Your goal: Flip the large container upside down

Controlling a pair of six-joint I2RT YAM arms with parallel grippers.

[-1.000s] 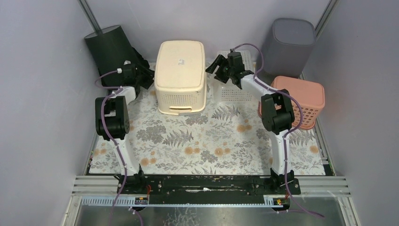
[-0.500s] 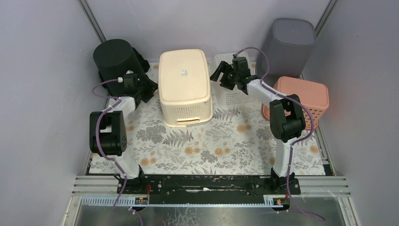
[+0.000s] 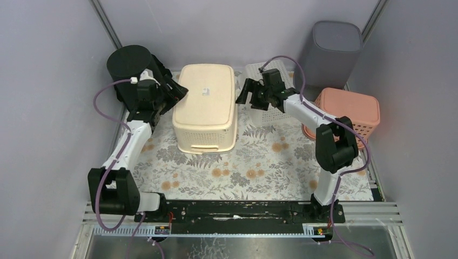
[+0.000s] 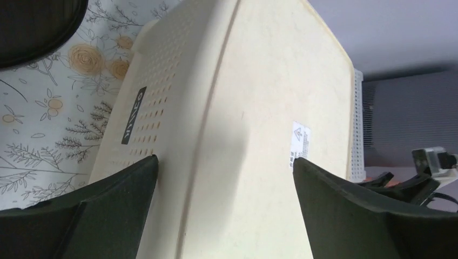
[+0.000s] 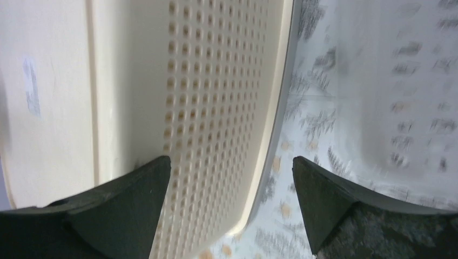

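Note:
The large container (image 3: pixel 205 105), a cream perforated tub, rests on the floral mat with its flat base facing up. A small white label shows on that base (image 4: pixel 301 141). My left gripper (image 3: pixel 178 91) is at its far left corner and stands open; in the left wrist view the gripper (image 4: pixel 224 161) has its fingers spread over the container (image 4: pixel 259 97) without clamping it. My right gripper (image 3: pixel 246 93) is open beside the container's right side. In the right wrist view the perforated side (image 5: pixel 216 108) and rim lie between the spread fingers of the gripper (image 5: pixel 230 161).
A black bin (image 3: pixel 129 65) stands at the back left, just behind the left arm. A grey bin (image 3: pixel 330 51) is at the back right, a pink basket (image 3: pixel 351 110) lies at the right, and a white perforated basket (image 3: pixel 270 110) sits under the right forearm. Walls close in both sides.
Both grippers opened wider. The container slid a little toward the near side and turned slightly. The left arm stretched out, and the black bin went from tilted to upright.

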